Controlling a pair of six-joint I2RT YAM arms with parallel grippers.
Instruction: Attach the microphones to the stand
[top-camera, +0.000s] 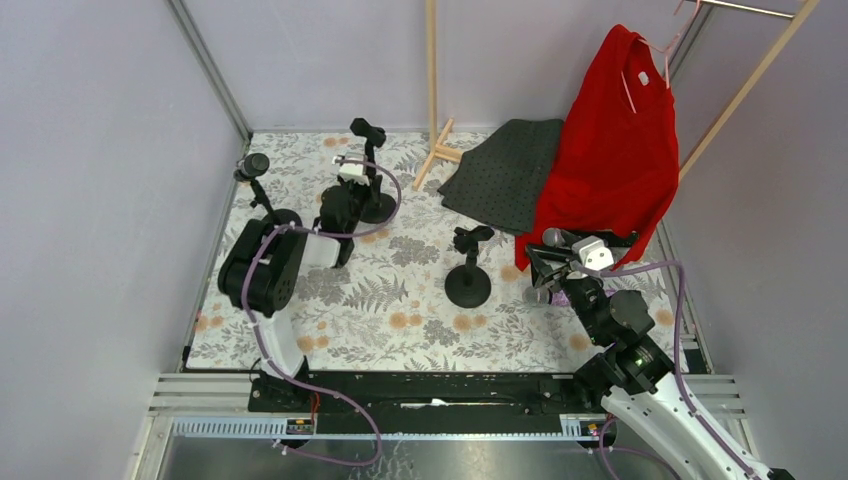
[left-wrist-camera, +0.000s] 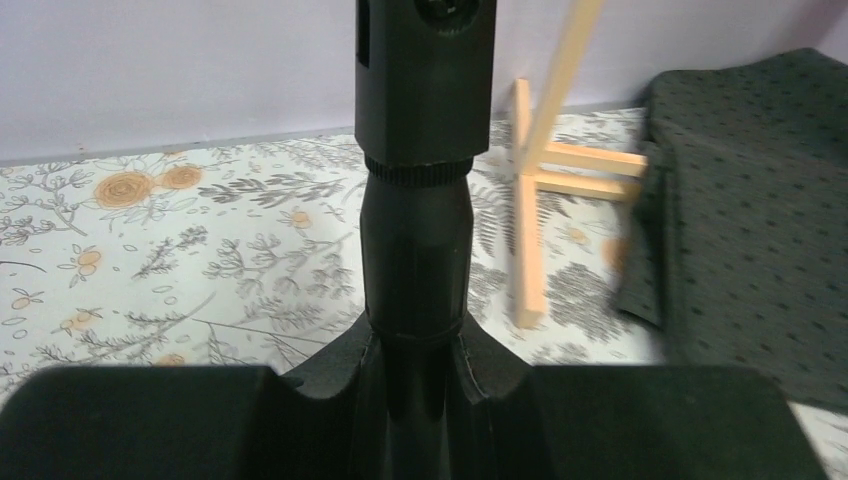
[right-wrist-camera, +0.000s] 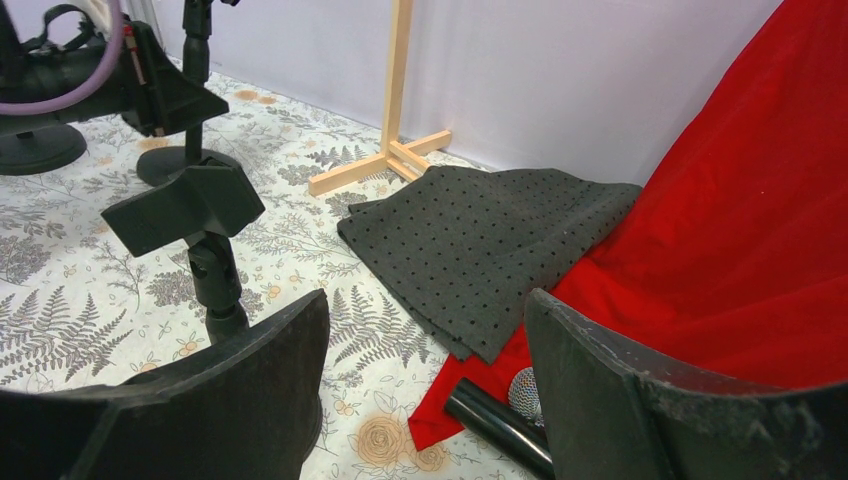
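Left pincer (left-wrist-camera: 416, 395) clamps a stand post (left-wrist-camera: 415, 250) — right pincer (right-wrist-camera: 425, 320) gapes over a black microphone (right-wrist-camera: 495, 418).
Risk — closing jaws may catch the red cloth (right-wrist-camera: 720, 250), rolling the microphone aside.

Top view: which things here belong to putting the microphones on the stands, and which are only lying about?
For the job: black microphone, left stand, back stand, middle stand.
Lying about: red shirt, dotted cloth, wooden rack.

We find no readable text, label, brand, number or sign anywhere in these views; every surface shows only patterns or plain colour.
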